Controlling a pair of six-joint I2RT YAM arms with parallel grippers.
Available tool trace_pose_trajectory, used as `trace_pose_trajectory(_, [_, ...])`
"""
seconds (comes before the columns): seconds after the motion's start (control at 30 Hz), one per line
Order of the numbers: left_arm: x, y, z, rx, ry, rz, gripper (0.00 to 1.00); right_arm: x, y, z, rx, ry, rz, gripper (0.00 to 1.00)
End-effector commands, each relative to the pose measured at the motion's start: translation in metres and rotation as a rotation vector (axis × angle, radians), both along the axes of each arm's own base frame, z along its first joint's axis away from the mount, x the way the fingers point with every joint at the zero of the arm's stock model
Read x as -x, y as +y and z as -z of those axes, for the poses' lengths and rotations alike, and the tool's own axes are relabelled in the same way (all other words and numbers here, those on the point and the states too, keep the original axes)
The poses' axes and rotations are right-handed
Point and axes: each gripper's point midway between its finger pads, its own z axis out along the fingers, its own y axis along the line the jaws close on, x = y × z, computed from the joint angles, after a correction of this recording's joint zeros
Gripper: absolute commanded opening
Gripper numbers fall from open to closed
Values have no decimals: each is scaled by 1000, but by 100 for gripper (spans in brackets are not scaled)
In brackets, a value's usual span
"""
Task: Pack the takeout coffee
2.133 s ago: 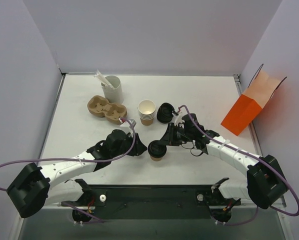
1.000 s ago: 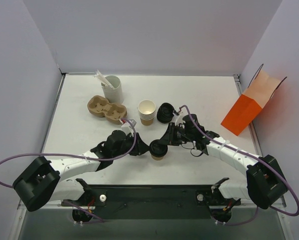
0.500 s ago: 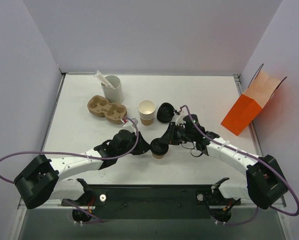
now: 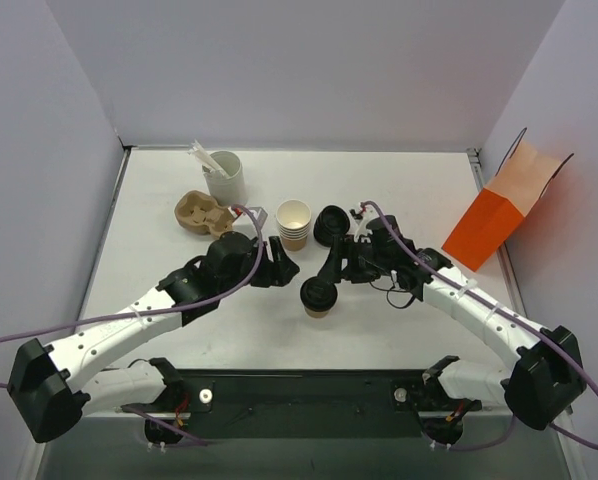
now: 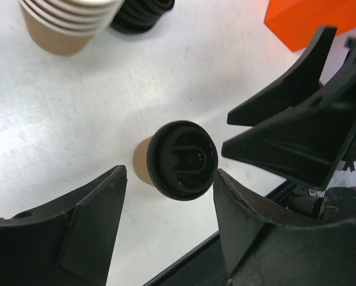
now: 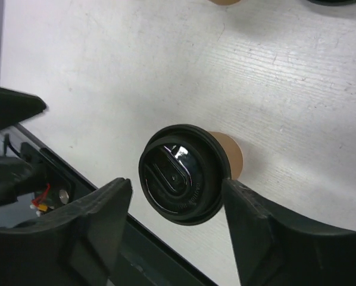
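one lidded cup, two open grippers over it

counting it off: one coffee cup [image 4: 317, 297] with a black lid, standing upright on the white table [image 4: 429, 190] near the front edge, about midway between the two arms. behind it, one stack of open cups [image 4: 293, 225], one pile of black lids [image 4: 330, 225] just beside that stack, one brown cup tray [image 4: 196, 211], one pale tumbler [image 4: 225, 180] holding sticks, and one orange bag [image 4: 497, 217] leaning at the right wall.

now the fingers. the left gripper [image 4: 281, 269] hangs just behind and left of the coffee cup, the right gripper [image 4: 333, 268] just behind and right of it. from the left wrist, the left gripper [image 5: 169, 179] has its fingers spread wide and the coffee cup [image 5: 183, 159] shows in the gap below them, not clamped. from the right wrist it's the same picture: the right gripper [image 6: 175, 187] stands apart, the coffee cup [image 6: 184, 174] framed between its two fingers, with table showing on either side of the lid.

writing: there's raised lettering on the lid, too small to read.
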Motion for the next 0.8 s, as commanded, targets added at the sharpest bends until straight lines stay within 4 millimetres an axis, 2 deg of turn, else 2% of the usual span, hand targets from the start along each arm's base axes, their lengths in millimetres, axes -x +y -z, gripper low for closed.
trace_pose_trajectory(0.0, [-6, 42, -1, -159, -54, -63, 72, 10, -14, 5, 166, -18, -1, 68])
trace_pose_trajectory(0.03, [-9, 53, 4, -186, -55, -94, 75, 12, -13, 6, 188, -22, -6, 81])
trace_pose_trajectory(0.07, [-12, 66, 3, -213, -79, -133, 77, 19, -6, 9, 218, -33, -38, 87])
trace_pose_trajectory(0.1, [-13, 77, 10, -245, -78, -173, 78, 18, -11, 14, 276, -40, -19, 90])
trace_pose_trajectory(0.13, [-12, 92, 25, -279, -58, -219, 80, 15, -10, 11, 299, -63, -13, 91])
trace_pose_trajectory(0.17, [-14, 104, 29, -309, -60, -269, 83, 22, -3, 12, 320, -77, -41, 91])
trace_pose_trajectory(0.2, [-10, 115, 35, -337, -50, -283, 85, 22, -3, 17, 355, -69, -43, 92])
trace_pose_trajectory(0.27, [-5, 129, 47, -381, -29, -314, 91, 17, -1, 13, 398, -103, -32, 93])
trace_pose_trajectory(0.33, [-3, 122, 45, -339, -37, -285, 97, 22, 5, 20, 445, -108, -66, 93])
trace_pose_trajectory(0.37, [-2, 122, 49, -351, -44, -263, 97, 18, 9, 15, 450, -122, -60, 93])
trace_pose_trajectory(0.4, [-1, 127, 50, -366, -44, -277, 97, 22, 9, 20, 486, -119, -73, 93])
trace_pose_trajectory(0.5, [1, 142, 47, -402, -35, -333, 97, 17, 7, 17, 565, -156, -49, 93])
trace_pose_trajectory(0.77, [12, 139, 36, -314, -69, -298, 97, 15, 13, 22, 626, -156, -60, 93])
